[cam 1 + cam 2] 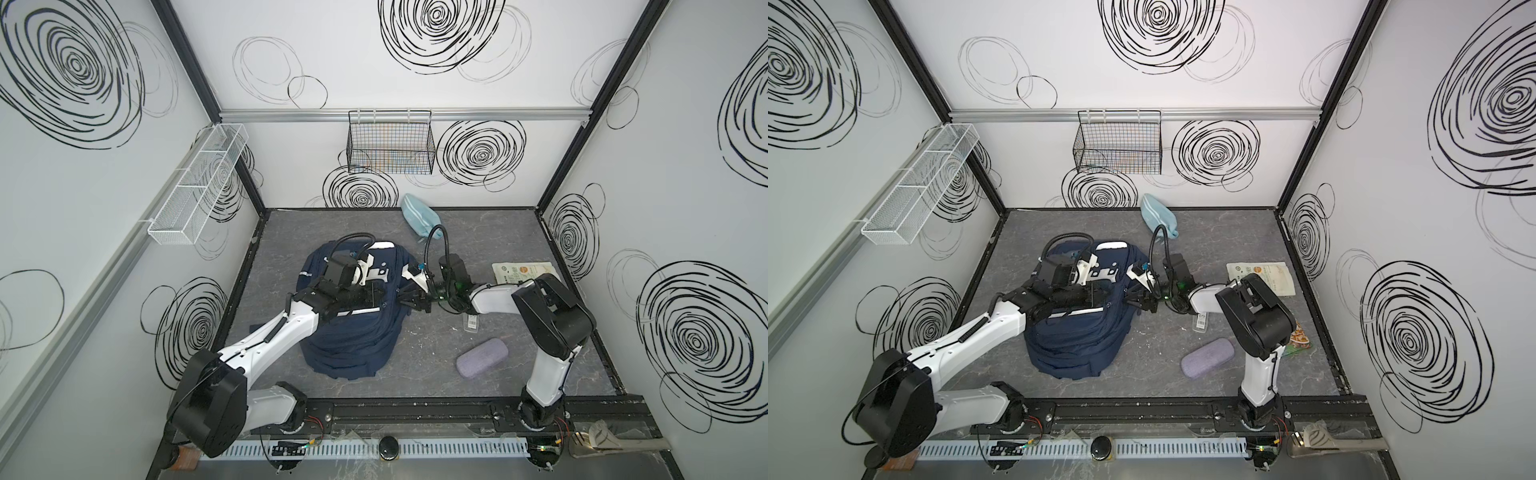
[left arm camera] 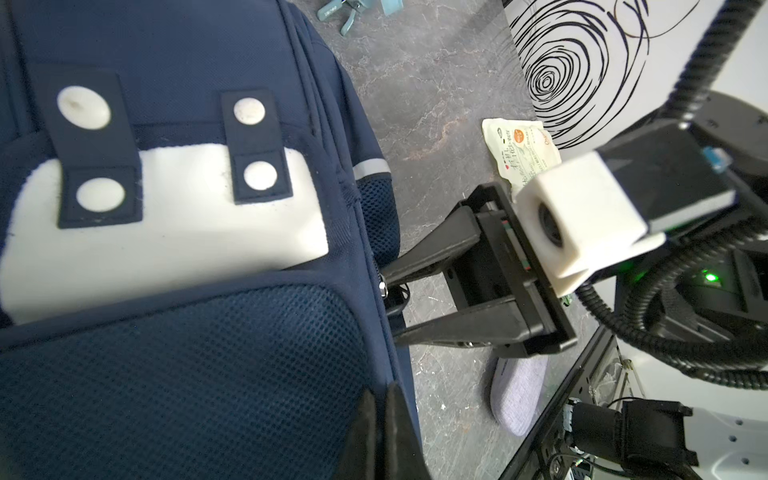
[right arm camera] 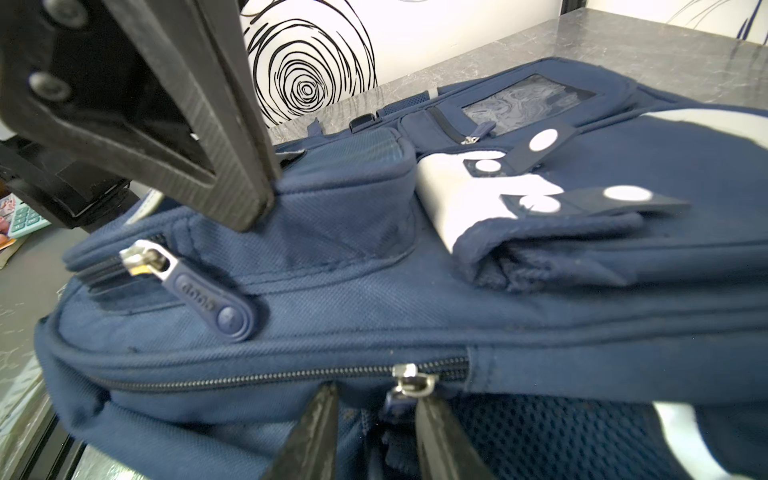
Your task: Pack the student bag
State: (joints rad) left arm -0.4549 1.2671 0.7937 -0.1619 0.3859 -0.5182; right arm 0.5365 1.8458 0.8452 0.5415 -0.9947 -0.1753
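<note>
**Navy cloth may slide before the zip gives**

Large and made of navy blue fabric, the student bag (image 1: 353, 332) lies flat on the grey marbled table (image 1: 436, 395), left of centre. At its 3 o'clock edge the right pincer (image 3: 374, 397) stands released, its jaws either side of the small silver zipper slider (image 3: 409, 380) without gripping it. The left pincer (image 2: 380, 419) is clenched, tips pressed on the bag just beside that edge; whether cloth is pinched between them I cannot tell. The pull is small and hangs against dark mesh, so a close could catch mesh instead. If the left hold is only a press, a tug probably drags the soft bag toward the lilac fabric glasses case (image 1: 482, 357) at its 4 o'clock. The pincers work close together and could knock.
</note>
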